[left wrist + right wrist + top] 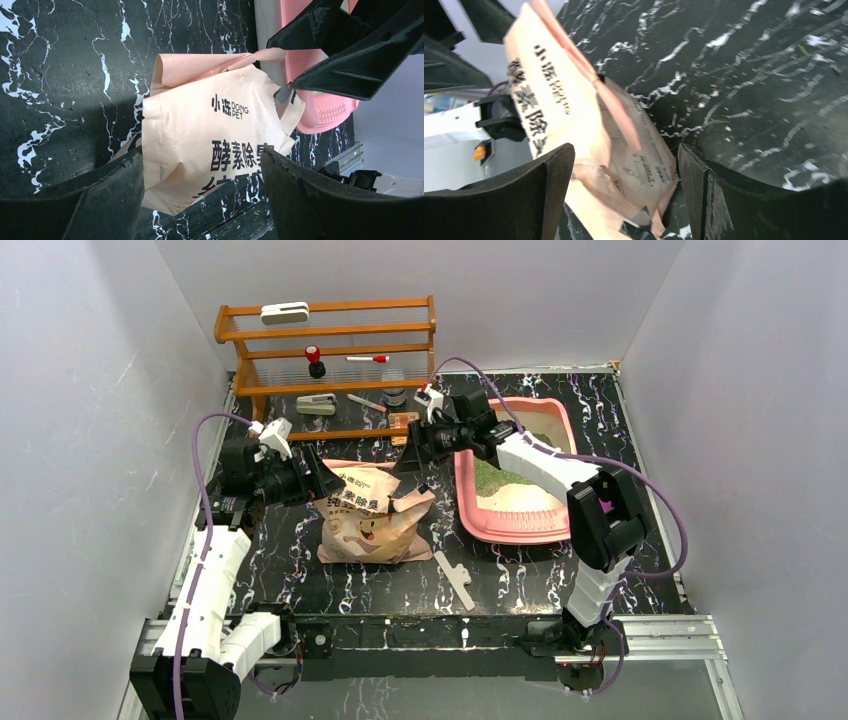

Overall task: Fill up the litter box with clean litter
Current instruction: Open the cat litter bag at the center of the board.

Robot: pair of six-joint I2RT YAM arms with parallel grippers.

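The pink litter box (552, 420) sits at the right of the table. A patch of green clean litter (490, 478) lies inside it, with a pale area nearer the front. A beige printed bag (370, 515) lies crumpled on the table to its left. My left gripper (325, 480) hangs open at the bag's left upper corner; the left wrist view has the bag (200, 135) lying ahead between the wide jaws (200, 200). My right gripper (410, 455) is open over the bag's torn top (624, 165), its jaws (626, 195) apart around it. The box rim (325, 112) shows behind.
A wooden shelf rack (330, 350) with small items stands at the back left, and more bits lie at its foot (316, 405). A pale flat tool (455, 578) lies near the front edge. Grey walls close in on both sides.
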